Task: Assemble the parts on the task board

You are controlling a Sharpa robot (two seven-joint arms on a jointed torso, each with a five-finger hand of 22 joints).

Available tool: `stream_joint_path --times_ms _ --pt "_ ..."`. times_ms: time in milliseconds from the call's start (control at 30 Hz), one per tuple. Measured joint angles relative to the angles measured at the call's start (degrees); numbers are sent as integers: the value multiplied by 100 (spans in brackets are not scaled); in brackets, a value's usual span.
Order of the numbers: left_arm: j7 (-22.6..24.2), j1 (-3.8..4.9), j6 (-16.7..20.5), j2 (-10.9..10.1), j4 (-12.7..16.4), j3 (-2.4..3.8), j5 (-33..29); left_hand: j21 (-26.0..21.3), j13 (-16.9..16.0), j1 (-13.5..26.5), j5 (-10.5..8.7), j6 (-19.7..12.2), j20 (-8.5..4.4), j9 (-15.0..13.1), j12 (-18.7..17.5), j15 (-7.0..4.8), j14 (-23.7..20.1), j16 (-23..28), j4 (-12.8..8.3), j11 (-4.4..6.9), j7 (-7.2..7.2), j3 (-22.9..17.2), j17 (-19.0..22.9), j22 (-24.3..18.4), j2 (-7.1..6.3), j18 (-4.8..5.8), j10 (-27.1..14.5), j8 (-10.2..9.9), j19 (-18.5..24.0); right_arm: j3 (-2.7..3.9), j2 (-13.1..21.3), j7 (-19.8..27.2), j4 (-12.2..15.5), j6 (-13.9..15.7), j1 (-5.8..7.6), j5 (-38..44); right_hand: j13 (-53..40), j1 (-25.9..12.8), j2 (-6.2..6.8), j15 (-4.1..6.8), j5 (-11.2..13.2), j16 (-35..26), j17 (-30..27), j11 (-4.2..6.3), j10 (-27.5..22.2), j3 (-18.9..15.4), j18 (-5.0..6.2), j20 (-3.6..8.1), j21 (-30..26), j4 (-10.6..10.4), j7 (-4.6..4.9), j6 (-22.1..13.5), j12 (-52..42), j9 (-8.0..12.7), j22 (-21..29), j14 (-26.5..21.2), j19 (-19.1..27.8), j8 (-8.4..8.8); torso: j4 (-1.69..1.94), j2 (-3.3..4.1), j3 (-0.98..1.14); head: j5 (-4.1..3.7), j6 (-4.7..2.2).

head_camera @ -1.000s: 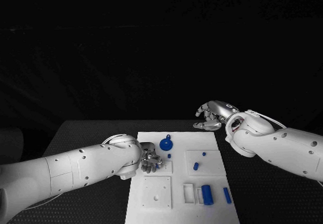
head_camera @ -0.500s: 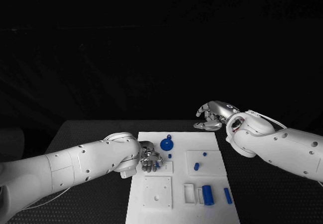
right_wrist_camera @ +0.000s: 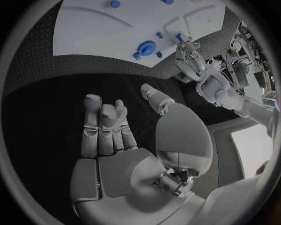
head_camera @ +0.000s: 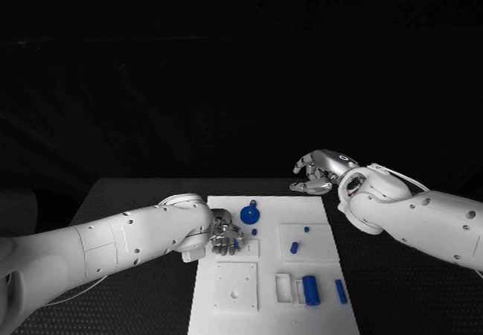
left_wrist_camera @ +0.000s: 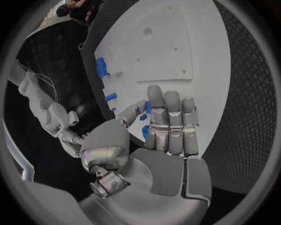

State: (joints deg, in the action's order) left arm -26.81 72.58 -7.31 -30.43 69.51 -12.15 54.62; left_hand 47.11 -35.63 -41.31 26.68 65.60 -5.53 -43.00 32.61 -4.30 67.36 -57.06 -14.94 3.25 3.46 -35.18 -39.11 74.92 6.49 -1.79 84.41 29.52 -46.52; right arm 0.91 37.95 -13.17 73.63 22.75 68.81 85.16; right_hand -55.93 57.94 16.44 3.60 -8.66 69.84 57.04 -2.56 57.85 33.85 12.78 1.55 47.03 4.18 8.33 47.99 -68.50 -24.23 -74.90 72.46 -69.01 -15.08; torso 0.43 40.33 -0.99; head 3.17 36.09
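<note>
We see the left hand [head_camera: 224, 237] down on the task board [head_camera: 272, 315] near its left edge, pinching a small blue part [left_wrist_camera: 147, 108] at its fingertips, while the right hand [head_camera: 319, 171], curled and holding nothing, hovers beyond the board's far right corner, farther off.

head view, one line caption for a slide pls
Left hand works a small blue part on the task board; right hand hovers empty.

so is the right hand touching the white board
Apart. The head view shows the right hand over black table beyond the board; the right wrist view shows dark mat under its fingers.
</note>
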Motion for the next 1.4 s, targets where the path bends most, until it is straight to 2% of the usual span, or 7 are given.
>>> stream_joint_path --times_ms 767,967,1133,1233,1267,1333,1400 --pt "-92 4 -196 113 15 -9 524 15 -27 22 -6 0 -1 -34 62 -21 22 -62 5 15 0 -5 5 0 22 4 15 53 -23 0 -10 0 -7 -6 0 0 9 23 23 0 0 0 0 0 0 0 0 28 0 0 10 7 1 -1 -4 0 -7 0 -4 -2 5 7 9" --pt "-112 -2 -195 107 56 -10 606 240 -173 22 -56 -23 -53 -258 268 -114 116 -246 5 35 -23 -5 13 0 22 4 35 204 -215 0 -29 0 -20 -7 0 0 8 23 23 0 0 0 0 0 0 0 0 27 0 0 10 7 1 -1 -4 0 -7 0 -4 -2 5 12 7" --pt "-134 -4 -185 94 97 -10 645 328 -211 22 -79 -24 -72 -313 306 -136 139 -289 5 35 -24 -5 10 0 22 4 35 210 -275 0 -31 0 -29 -7 -1 0 8 23 23 0 0 0 0 0 0 0 0 27 0 0 10 7 1 -1 -4 0 -7 0 -4 0 2 14 2" --pt "-157 -8 -182 83 120 -10 659 890 -304 22 -191 -14 -176 -419 476 -367 251 -659 5 78 -109 -6 -133 0 22 4 75 210 -708 0 -35 1 -31 -8 -3 0 8 23 23 0 0 0 0 0 0 0 0 26 0 0 10 7 1 -1 -3 0 -6 0 -4 1 0 9 0" --pt "-164 -10 -181 78 128 -10 662 996 -309 22 -202 -12 -198 -444 513 -374 245 -737 5 106 -115 -6 -159 0 22 3 51 209 -754 0 -36 1 -32 -9 -3 0 8 23 23 0 0 0 0 0 0 0 0 26 0 0 9 7 1 -1 -3 0 -7 0 -4 1 -3 8 -1" --pt "-171 -10 -174 68 142 -11 666 1225 -307 22 -213 -20 -243 -505 586 -405 231 -934 6 117 -125 -6 -238 0 22 -88 54 158 -917 0 -38 2 -33 -9 -3 0 8 23 23 0 0 0 0 0 0 0 0 25 0 0 9 6 1 -1 -3 0 -6 0 -3 1 -3 6 -1" --pt "-176 -10 -153 56 164 -11 674 1335 -297 22 -226 -16 -286 -537 610 -411 225 -1033 6 118 -128 -6 -285 0 22 -88 55 127 -962 0 -40 3 -35 -10 -3 0 8 23 23 0 0 0 0 0 0 0 0 24 0 0 8 5 1 -1 -3 0 -7 0 -3 0 -3 5 -1"
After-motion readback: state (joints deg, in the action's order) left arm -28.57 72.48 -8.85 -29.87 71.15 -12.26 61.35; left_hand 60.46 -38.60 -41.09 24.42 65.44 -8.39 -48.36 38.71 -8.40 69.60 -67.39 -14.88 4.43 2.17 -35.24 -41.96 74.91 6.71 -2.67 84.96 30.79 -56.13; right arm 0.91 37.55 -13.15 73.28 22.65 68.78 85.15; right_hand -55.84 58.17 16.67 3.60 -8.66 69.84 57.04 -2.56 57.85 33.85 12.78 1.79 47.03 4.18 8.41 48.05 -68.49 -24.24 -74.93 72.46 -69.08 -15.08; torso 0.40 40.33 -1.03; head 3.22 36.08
